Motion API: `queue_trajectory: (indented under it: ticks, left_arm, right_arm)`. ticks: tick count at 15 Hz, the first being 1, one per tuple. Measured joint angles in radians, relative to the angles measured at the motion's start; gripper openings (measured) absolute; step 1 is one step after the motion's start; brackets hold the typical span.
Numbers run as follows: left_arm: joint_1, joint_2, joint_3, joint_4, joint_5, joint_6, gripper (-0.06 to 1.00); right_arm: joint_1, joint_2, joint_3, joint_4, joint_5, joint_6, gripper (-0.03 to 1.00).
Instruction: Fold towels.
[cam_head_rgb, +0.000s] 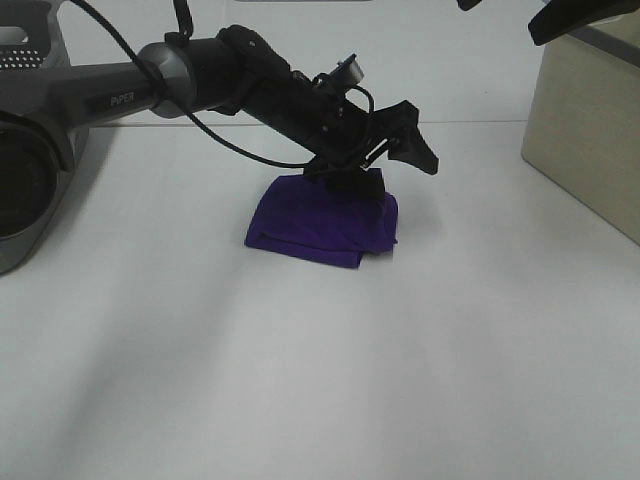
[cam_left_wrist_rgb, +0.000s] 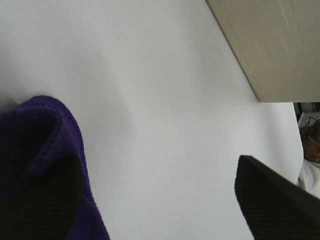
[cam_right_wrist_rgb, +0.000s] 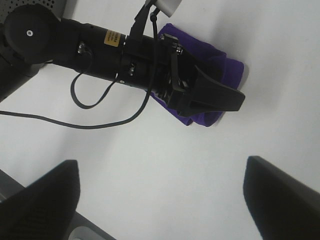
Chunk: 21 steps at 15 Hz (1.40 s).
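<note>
Left claw (cam_head_rgb: 395, 165) spread over towel (cam_head_rgb: 320, 225)

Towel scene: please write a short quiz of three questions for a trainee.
1. True or false: the towel lies folded into a bundle on the table.
2. Which gripper is at the towel: A left, B right?
3. Fill in: the right gripper's jaws stand ____.

Key: 1 true. 2 A; one finger is above the cloth, the other is over bare table. 3 open.

One purple towel (cam_head_rgb: 322, 225), one beige box (cam_head_rgb: 590, 125), two hands.
</note>
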Motion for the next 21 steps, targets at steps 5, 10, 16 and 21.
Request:
queue_trajectory:
  ticks: [5, 10, 16, 21]
  left_arm:
    - [-0.055, 0.046, 0.0, -0.022, -0.184, 0.087, 0.77]
    - [-0.052, 0.013, 0.0, -0.027, -0.213, 0.141, 0.77]
    - [0.044, -0.209, -0.036, 0.349, 0.071, 0.091, 0.77]
    - [0.165, -0.387, -0.036, 0.759, 0.346, -0.205, 0.77]
  right_arm:
    - [0.0, 0.0, 0.0, 0.015, 0.0, 0.0, 0.86]
    - [0.0, 0.0, 0.0, 0.016, 0.0, 0.0, 0.86]
    - [0.0, -0.047, 0.0, -0.026, 0.001, 0.001, 0.86]
    - [0.0, -0.109, 0.0, -0.222, 0.002, 0.138, 0.86]
